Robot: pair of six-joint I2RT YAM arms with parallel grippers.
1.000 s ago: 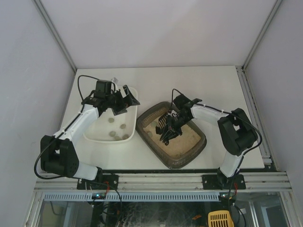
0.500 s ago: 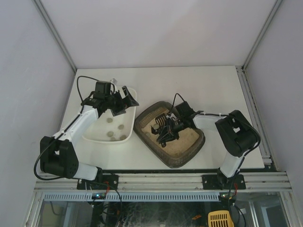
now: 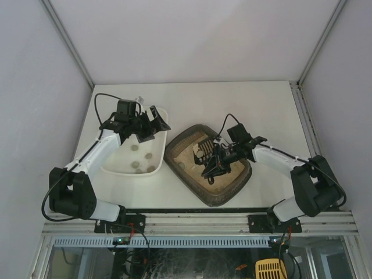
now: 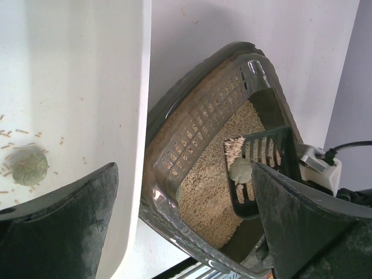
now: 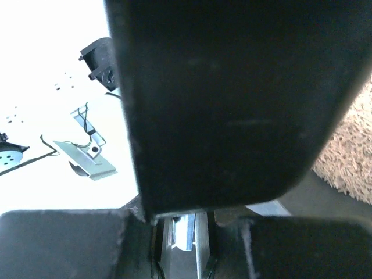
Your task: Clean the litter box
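Right tool (image 3: 215,164) was clamped shut on the black slotted scoop (image 4: 263,168), which carried a pale clump (image 4: 239,171) and some litter over the dark litter box (image 3: 174,158) at the desk's (image 3: 256,110) front middle. Farther back and leftward, the left tool (image 3: 152,127) hung wide open over the white tray (image 3: 116,167), where round clumps (image 3: 135,148) lay.

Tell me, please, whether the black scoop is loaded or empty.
Loaded: the scoop carries a pale round clump and some litter grains over the litter box.
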